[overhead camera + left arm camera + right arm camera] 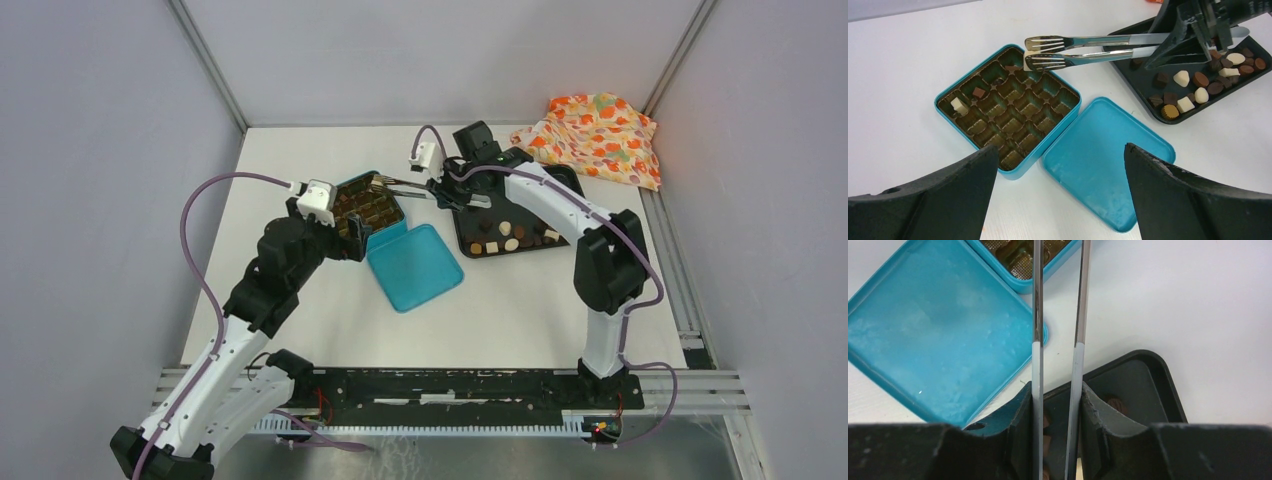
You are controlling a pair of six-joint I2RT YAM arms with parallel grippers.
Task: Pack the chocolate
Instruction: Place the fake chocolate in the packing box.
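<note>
Left wrist: right end effector [1184, 44] clamps tongs [1098, 40] over tin [1015, 172] rim; left end effector [1058, 147] spread wide.

Most of the chocolate [1200, 80] sat loose on the black tray [1145, 86], upper right of the left wrist view: dark, mid-brown and cream pieces, round and square, mixed. At least two were in the teal box [973, 71], in left-side cells: a cream piece [959, 106], tilted, and a small brown square [979, 92]. One cream square [1029, 56] sat between the tips of the tongs [1088, 47], at the box's upper corner.
</note>
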